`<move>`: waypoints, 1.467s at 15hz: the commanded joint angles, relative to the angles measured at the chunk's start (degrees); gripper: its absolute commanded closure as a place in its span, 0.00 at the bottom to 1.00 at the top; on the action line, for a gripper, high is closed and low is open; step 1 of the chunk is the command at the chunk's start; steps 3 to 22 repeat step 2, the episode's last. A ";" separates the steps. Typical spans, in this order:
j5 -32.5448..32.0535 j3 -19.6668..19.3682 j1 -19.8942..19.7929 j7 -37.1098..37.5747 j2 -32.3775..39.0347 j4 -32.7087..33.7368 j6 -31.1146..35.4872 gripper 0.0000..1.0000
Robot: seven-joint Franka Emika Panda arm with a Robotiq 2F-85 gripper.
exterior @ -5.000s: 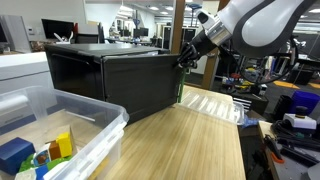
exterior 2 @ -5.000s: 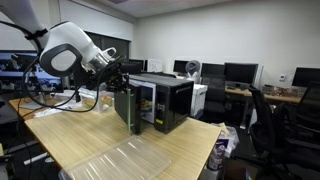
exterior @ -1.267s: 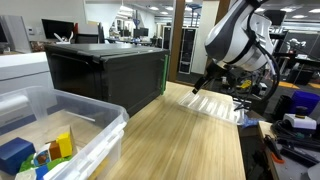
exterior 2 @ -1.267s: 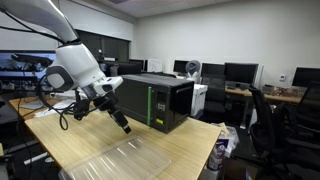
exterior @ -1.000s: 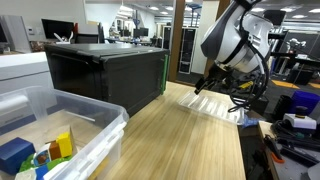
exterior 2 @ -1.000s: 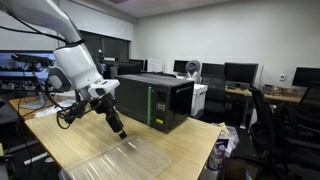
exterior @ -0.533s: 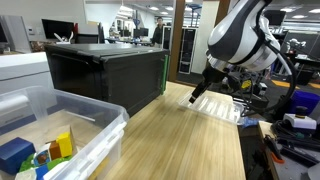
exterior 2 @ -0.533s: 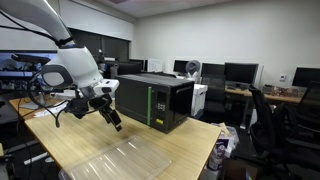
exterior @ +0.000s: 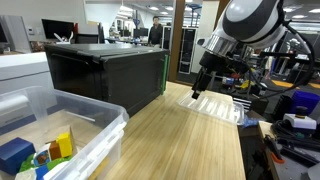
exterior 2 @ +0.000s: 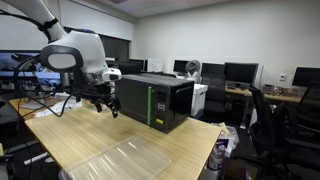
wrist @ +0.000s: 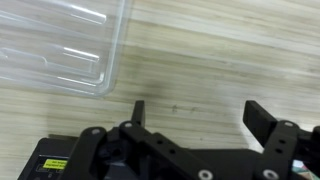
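Now the gripper (exterior: 197, 93) stands higher over the table (exterior: 175, 145) than half a second ago, and in an exterior view it sits slightly farther from the microwave (exterior 2: 165, 100). Five seconds ago the microwave door stood open with the gripper at its edge; the door is now shut. Jaws are spread wide and hold nothing; in the wrist view both fingers (wrist: 137, 110) hang over bare wood. The nearest object is the clear plastic lid (wrist: 55, 40). It is transparent and rectangular, with a raised rim, moulded ribs and rounded corners. It lies flat on the table in front of the microwave, its corner just beside the gripper, not touching. A clear bin (exterior: 100, 128) stands well apart.
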 commanded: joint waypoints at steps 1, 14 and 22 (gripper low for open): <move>-0.02 0.01 -0.02 0.00 -0.22 -0.04 -0.17 0.00; -0.03 0.06 -0.02 0.00 -0.23 -0.07 -0.18 0.00; -0.03 0.06 -0.02 0.00 -0.23 -0.07 -0.18 0.00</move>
